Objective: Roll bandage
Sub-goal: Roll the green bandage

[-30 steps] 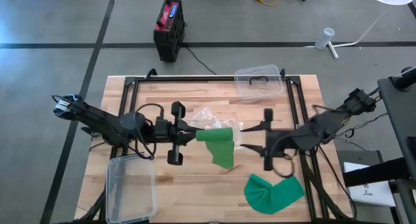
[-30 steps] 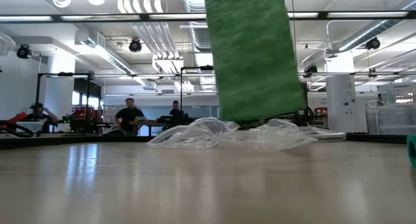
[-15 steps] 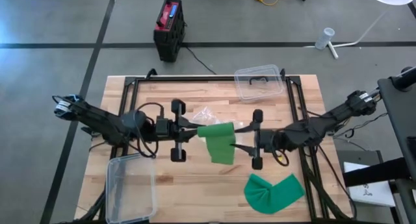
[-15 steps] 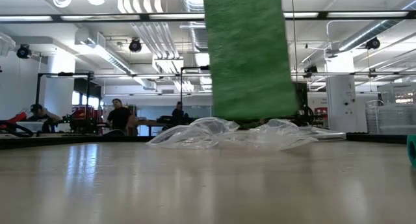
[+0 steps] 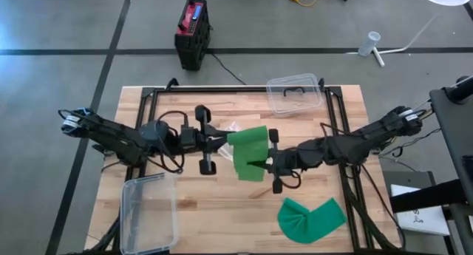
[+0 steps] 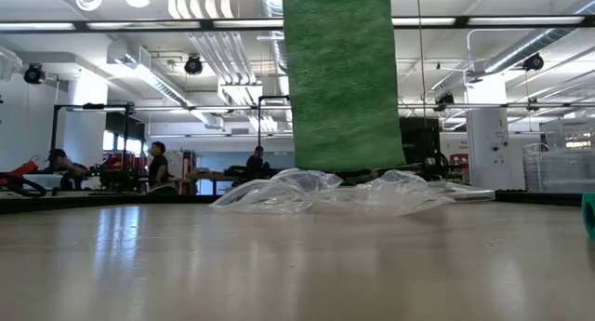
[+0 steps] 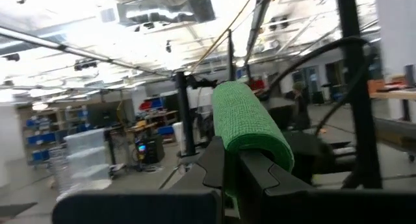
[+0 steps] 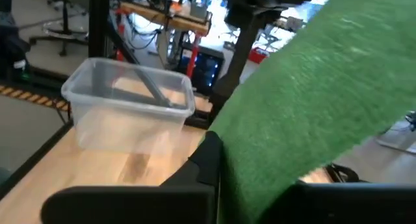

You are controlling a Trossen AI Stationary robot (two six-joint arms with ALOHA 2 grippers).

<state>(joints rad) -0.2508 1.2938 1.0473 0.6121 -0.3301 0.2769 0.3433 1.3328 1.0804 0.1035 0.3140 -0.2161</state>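
1. Left gripper [image 5: 222, 142] pinches the top of the bandage [image 5: 248, 153], which hangs above mid-table.
2. Right gripper [image 5: 260, 166] is clamped on its lower edge, directly opposite.

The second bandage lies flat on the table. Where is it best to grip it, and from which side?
Probably the free end of the folded bandage, pointing toward the table's right edge. It lies flat in a bent shape, so come from above and pinch that end's edge.

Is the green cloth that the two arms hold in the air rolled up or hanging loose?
Hanging loose. The green bandage drops as a flat strip above the table, held between the left gripper and right gripper.
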